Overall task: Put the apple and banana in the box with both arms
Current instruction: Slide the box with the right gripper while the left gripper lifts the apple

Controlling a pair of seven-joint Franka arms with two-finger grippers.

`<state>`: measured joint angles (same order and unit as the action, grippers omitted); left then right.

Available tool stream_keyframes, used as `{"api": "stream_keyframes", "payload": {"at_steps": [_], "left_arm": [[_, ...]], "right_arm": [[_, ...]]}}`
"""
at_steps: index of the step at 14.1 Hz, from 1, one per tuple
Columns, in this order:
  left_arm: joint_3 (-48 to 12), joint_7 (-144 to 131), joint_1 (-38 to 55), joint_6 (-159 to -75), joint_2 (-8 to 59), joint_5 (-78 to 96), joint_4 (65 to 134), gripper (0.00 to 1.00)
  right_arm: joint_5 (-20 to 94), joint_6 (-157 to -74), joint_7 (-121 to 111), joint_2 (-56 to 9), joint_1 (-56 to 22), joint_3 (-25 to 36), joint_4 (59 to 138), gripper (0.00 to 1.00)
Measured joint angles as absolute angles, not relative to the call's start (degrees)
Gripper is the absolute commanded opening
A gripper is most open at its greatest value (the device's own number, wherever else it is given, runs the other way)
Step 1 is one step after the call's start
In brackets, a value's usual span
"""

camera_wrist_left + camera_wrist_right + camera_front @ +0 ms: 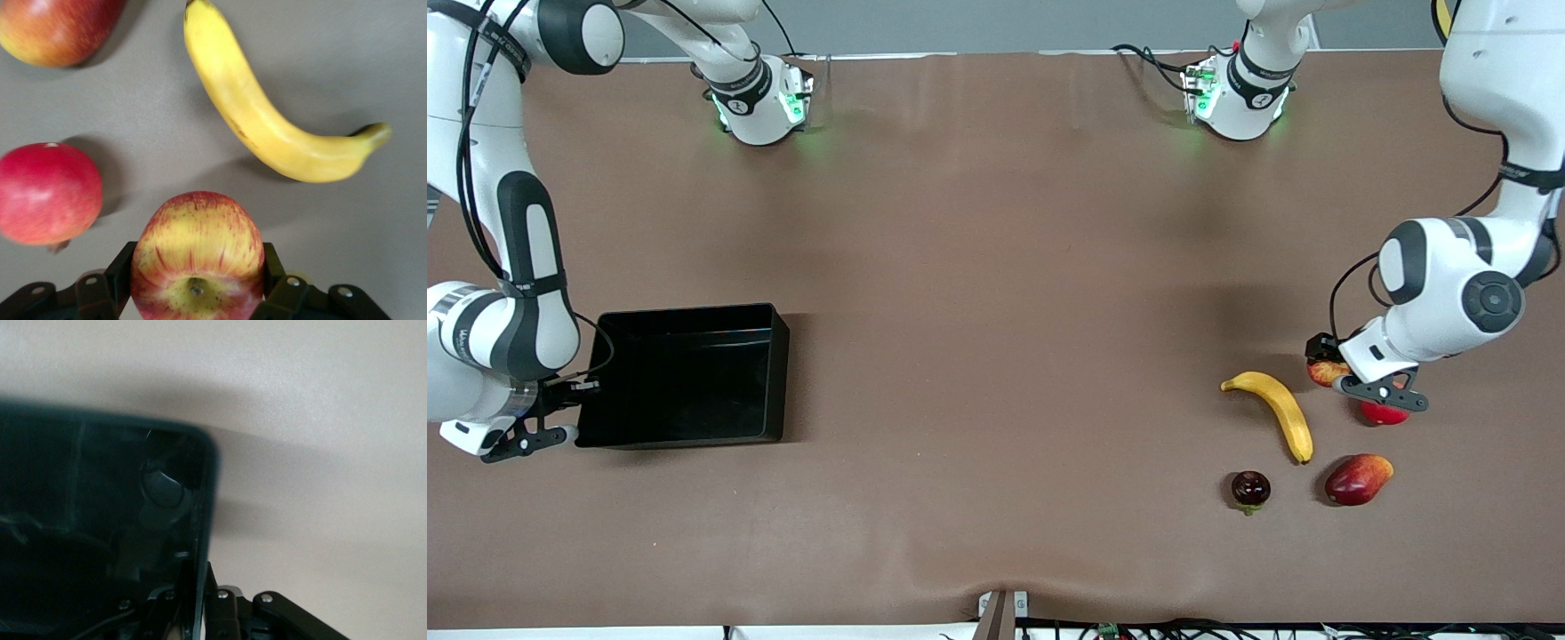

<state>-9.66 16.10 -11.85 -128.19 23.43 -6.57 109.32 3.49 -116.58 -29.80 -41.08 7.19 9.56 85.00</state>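
The left claw (197, 293) is closed around the apple (197, 257), a finger on each side, low over the desk (996, 293) at the left arm's end. Just beside that claw lie a plain red fruit (48, 193) and the banana (267, 113), with the mango (57, 30) past them. The right claw (193, 613) is clamped narrow on the wall of the black box (769, 373) at the right arm's end.
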Motion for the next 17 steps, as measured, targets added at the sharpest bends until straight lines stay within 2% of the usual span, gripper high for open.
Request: {"api": "stream_keyframes", "payload": {"at_steps": [3,7,14,17], "left_arm": [[-12.5,10.3,-11.9,-121.4,22.6,-6.6,104.7,0.00],[-17.4,-2.8,-10.3,-119.1,22.6,-6.6,102.3,0.00],[-17.7,-7.6,-6.7,-114.5,22.6,-6.6,98.7,0.00],[-17.7,-9.5,-6.0,-114.0,22.6,-6.6,98.4,0.00]], "right_arm": [[3.3,-115.6,-28.0,-41.0,6.9,9.5,85.0,0.00],[3.3,-114.1,-25.5,-40.8,6.8,9.3,84.3,0.00],[3.7,-110.8,-18.6,-35.3,0.4,8.9,82.5,0.00],[8.6,-108.3,-18.1,-34.3,-2.7,8.8,82.5,0.00]]}}
